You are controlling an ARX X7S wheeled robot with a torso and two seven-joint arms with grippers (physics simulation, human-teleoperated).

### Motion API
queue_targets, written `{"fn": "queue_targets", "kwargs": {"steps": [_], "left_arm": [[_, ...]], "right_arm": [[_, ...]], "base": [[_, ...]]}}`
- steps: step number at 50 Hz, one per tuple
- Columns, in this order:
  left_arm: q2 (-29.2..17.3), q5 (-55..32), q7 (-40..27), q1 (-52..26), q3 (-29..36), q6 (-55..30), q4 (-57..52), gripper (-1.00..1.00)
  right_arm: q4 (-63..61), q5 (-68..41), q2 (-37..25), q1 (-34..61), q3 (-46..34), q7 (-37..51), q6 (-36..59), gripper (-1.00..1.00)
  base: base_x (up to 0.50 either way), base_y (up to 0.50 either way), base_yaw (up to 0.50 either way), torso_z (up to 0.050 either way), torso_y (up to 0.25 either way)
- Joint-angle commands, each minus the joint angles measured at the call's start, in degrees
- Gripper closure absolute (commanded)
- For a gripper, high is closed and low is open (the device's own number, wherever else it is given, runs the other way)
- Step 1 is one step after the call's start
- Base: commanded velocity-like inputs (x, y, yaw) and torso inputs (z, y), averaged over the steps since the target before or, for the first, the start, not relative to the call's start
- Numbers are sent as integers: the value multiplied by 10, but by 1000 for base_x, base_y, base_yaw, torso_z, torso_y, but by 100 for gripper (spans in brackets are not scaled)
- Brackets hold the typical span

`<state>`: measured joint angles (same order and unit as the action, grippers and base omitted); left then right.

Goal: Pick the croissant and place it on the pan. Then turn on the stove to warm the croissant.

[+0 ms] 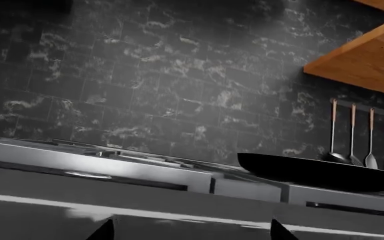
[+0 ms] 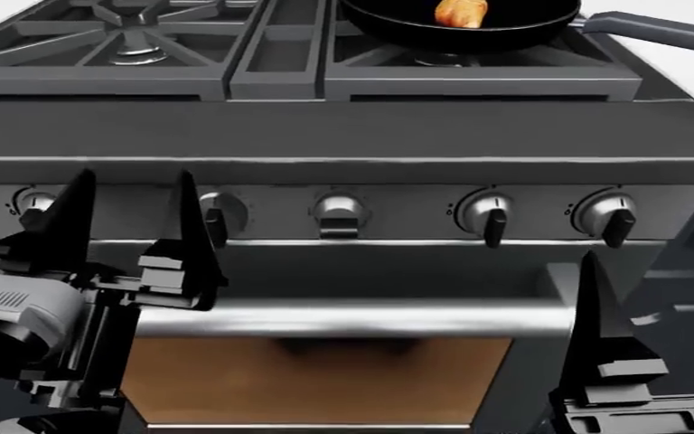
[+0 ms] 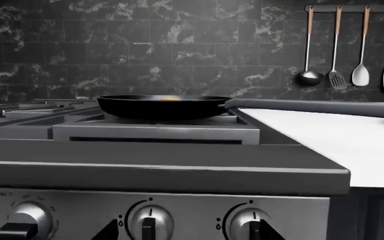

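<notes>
Gaping wide at the stove (image 2: 323, 127) knobs, left pincer (image 2: 130, 221) empty, right pincer (image 2: 595, 298) state unclear.

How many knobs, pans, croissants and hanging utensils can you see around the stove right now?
Knobs: 5
Pan: 1
Croissant: 1
Hanging utensils: 4
Total: 11
</notes>
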<state>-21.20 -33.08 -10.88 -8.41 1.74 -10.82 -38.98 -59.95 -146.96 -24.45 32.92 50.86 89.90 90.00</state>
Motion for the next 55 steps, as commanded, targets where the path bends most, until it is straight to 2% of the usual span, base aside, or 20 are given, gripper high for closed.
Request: {"fn": "queue_targets", "kwargs": {"steps": [1, 16, 34, 37, 42, 55], "left_arm": [[0, -5, -4, 9, 11, -2, 20, -100], [-4, -12, -4, 13, 9, 3, 13, -100], [-1, -32, 7, 19, 8, 19, 17, -100], [-5, -39, 5, 23, 4, 19, 1, -100], [-14, -54, 1, 31, -5, 20, -29, -100], [-15, -54, -1, 27, -2, 22, -28, -100]], "right_arm": [[0, 2, 3, -2, 0, 0, 0, -100], [0, 2, 3, 1, -2, 0, 0, -100], [0, 40, -16, -6, 28, -9, 0, -100], [0, 69, -21, -13, 28, -34, 0, -100], [0, 173, -23, -44, 44, -147, 0, -100], [0, 406, -20, -58, 24, -367, 0, -100]], "base": [[0, 0, 0, -50, 0], [0, 0, 0, -49, -2], [0, 0, 0, 0, 0], [0, 0, 0, 0, 0], [0, 0, 0, 0, 0], [0, 0, 0, 0, 0]]}}
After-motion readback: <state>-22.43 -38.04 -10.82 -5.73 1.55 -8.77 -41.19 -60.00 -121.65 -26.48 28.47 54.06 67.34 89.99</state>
